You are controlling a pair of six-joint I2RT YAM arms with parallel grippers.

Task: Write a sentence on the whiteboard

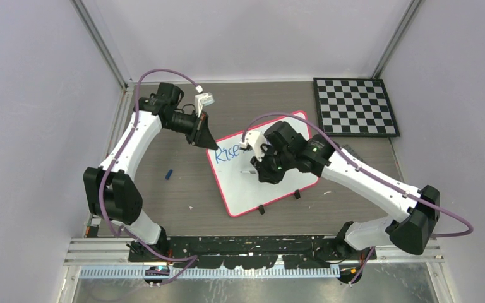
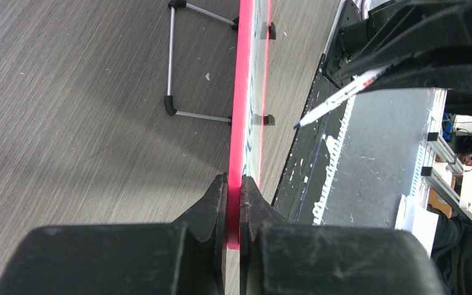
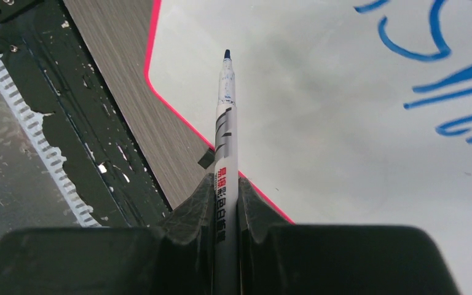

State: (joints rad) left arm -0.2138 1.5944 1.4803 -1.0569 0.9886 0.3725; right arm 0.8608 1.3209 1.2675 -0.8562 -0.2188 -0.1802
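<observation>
- The right gripper [image 3: 226,184] was clamped tight on a marker [image 3: 226,117], its blue tip aimed at bare board.
- The whiteboard [image 1: 252,189] sat mid-table, skewed, between both arms.
- The left gripper [image 2: 234,184] was closed, pinching the board's red rim [image 2: 241,110] at its far-left corner.
- Of the sentence [image 1: 229,152], "Rise" showed beside that corner, with more writing further right, partly hidden by the right arm.
- A checkerboard [image 1: 355,106] lay far right.

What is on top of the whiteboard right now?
Blue writing near the whiteboard's far left corner; the right gripper holds a marker above it, hiding the surface beneath.
</observation>
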